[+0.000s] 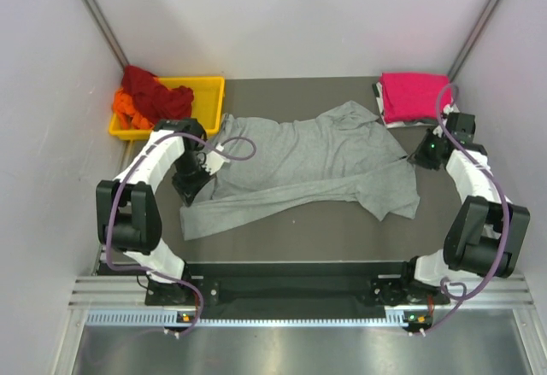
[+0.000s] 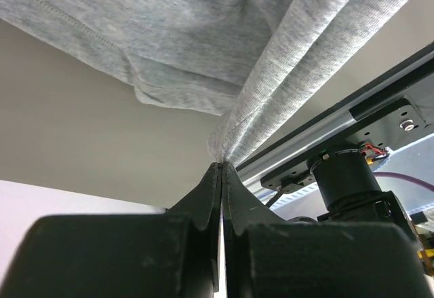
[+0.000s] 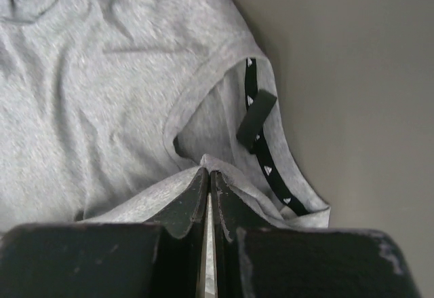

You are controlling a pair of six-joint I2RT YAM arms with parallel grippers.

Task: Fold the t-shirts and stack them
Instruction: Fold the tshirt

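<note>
While the grey t-shirt [image 1: 308, 157] lies spread across the middle of the table [image 1: 299, 230], we see both pincers closed on it. The left gripper [image 2: 222, 165] pinches a bunched edge at its left side, and the right gripper [image 3: 207, 172] holds a thin fold just beside the collar [image 3: 268, 169]. We judge that such small bites can slip if the cloth is pulled tight. One loose strip trails toward the near edge and may fold crooked. The folded pink t-shirt [image 1: 414, 95] sits near the right arm, so a wide swing could disturb it.
</note>
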